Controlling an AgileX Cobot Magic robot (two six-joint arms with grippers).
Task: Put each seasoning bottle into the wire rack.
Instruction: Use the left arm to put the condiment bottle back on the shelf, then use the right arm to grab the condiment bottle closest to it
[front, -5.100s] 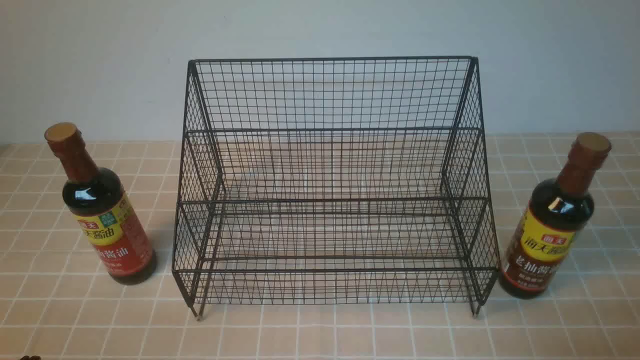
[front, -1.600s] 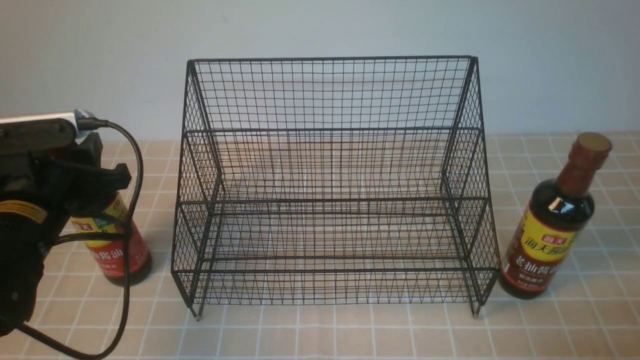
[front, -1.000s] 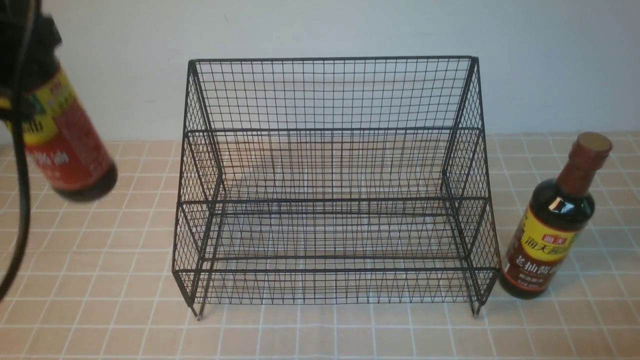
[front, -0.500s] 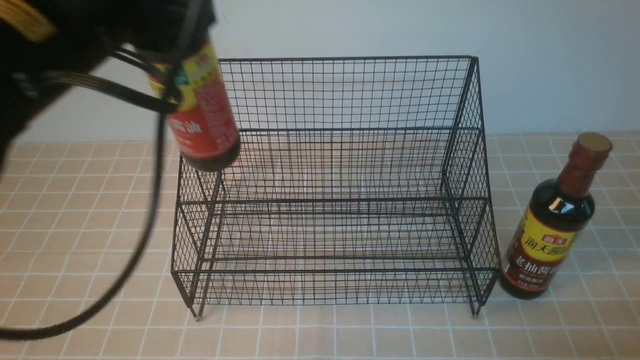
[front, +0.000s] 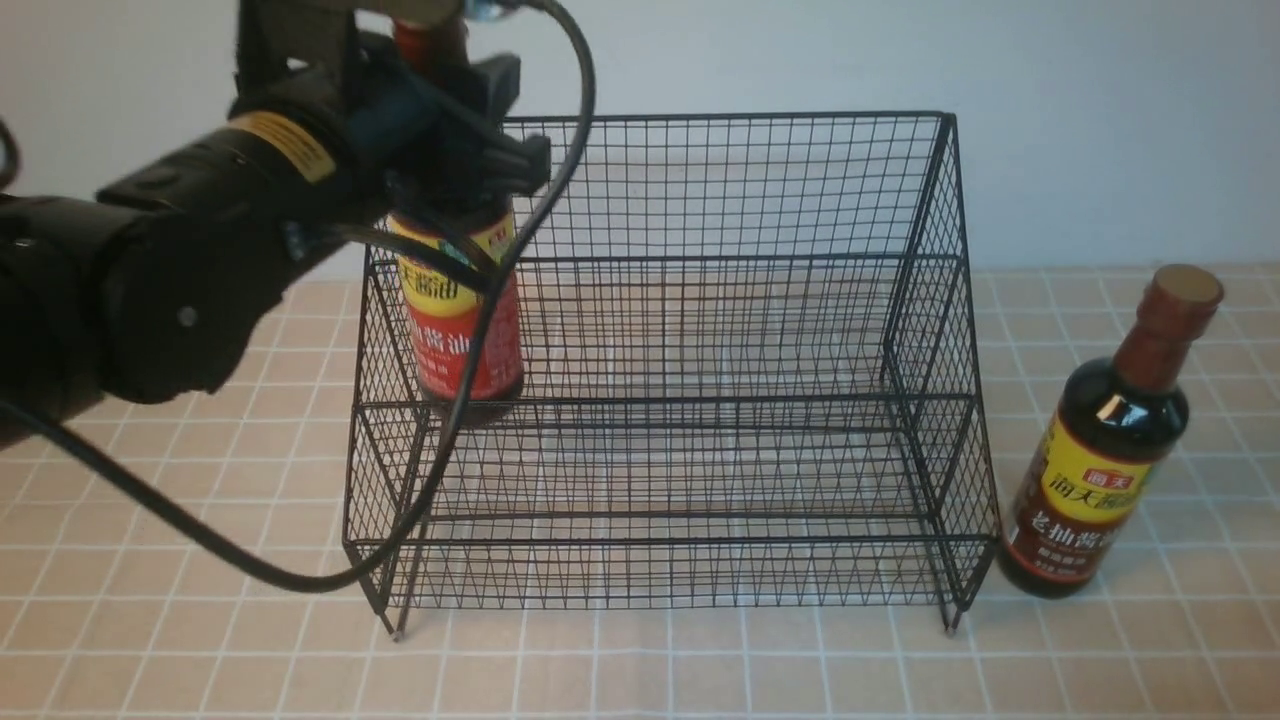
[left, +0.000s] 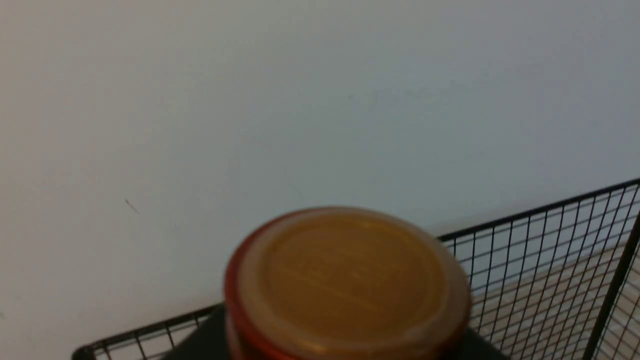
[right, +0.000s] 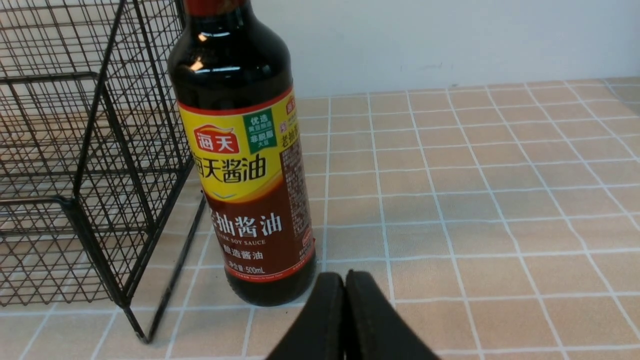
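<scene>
The black wire rack (front: 660, 330) stands mid-table. My left gripper (front: 455, 165) is shut on the red-labelled seasoning bottle (front: 462, 320) at its shoulder and holds it upright at the left end of the rack's middle tier; I cannot tell whether its base touches the wire. Its tan cap (left: 350, 280) fills the left wrist view, with the rack's top edge (left: 550, 235) behind; the fingers are hidden there. The brown-labelled seasoning bottle (front: 1105, 450) stands on the table just right of the rack (right: 90, 165), also in the right wrist view (right: 245, 160). My right gripper (right: 345, 285) is shut and empty, well above the table in front of that bottle.
A plain grey wall (front: 1100, 120) runs close behind the rack. The table is tan tile (front: 700, 670). The left arm's black cable (front: 300, 575) hangs in a loop over the rack's front left corner.
My left gripper took the red-labelled bottle off the table at the left, lifted it, carried it right over the rack's left side and is still lowering it into the rack's left end.
</scene>
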